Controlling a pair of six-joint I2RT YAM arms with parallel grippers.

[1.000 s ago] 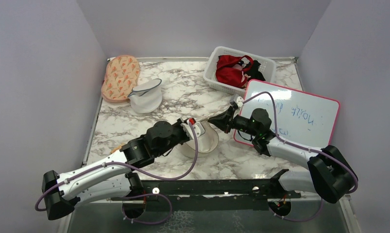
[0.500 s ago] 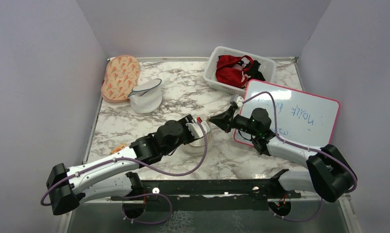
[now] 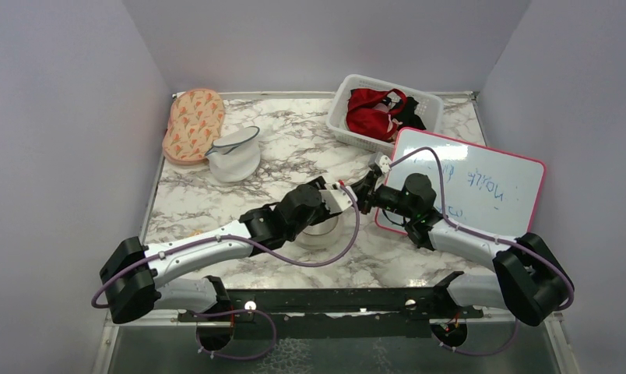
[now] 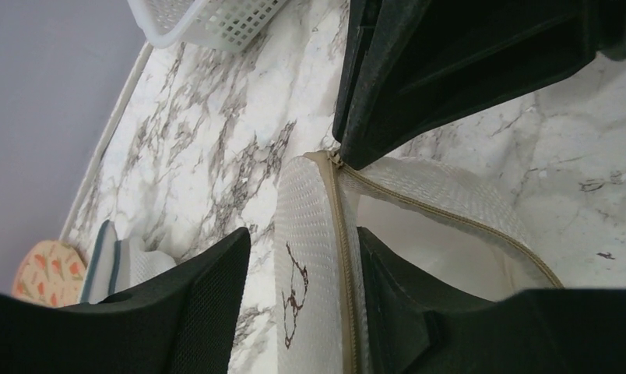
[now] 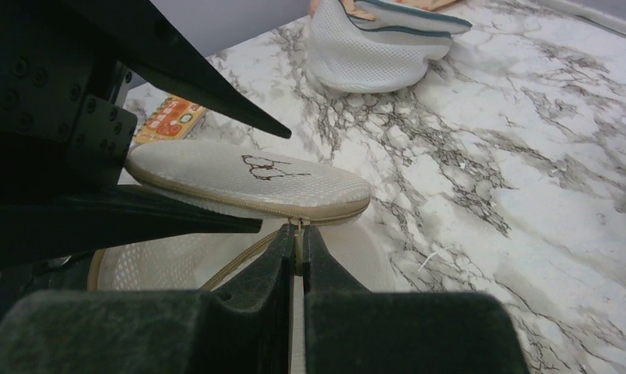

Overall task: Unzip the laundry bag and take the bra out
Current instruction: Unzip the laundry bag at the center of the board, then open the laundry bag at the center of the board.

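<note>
The cream laundry bag (image 3: 319, 232) lies mid-table, mostly under my left arm. Its zip is partly undone and the lid with the dark line drawing (image 4: 300, 274) is lifted off the lower shell (image 5: 150, 265). My left gripper (image 4: 302, 308) is open and straddles the lid's edge, with one finger outside and one inside the bag. My right gripper (image 5: 297, 245) is shut on the zipper pull (image 5: 297, 231) at the bag's right end, tip to tip with the left gripper (image 3: 346, 192). A smooth off-white surface (image 4: 438, 249) shows inside; I cannot tell if it is the bra.
A white basket (image 3: 349, 92) with a red garment (image 3: 374, 111) stands at the back right. A pink-rimmed whiteboard (image 3: 481, 183) lies under my right arm. The orange-patterned pouch (image 3: 193, 125) and the white-and-grey pouch (image 3: 234, 154) sit at the back left. A small orange card (image 5: 170, 121) lies left of the bag.
My left arm has reached right and farther across the bag, until its gripper meets the right gripper and straddles the lid. The right arm has stayed put, holding the zipper pull.
</note>
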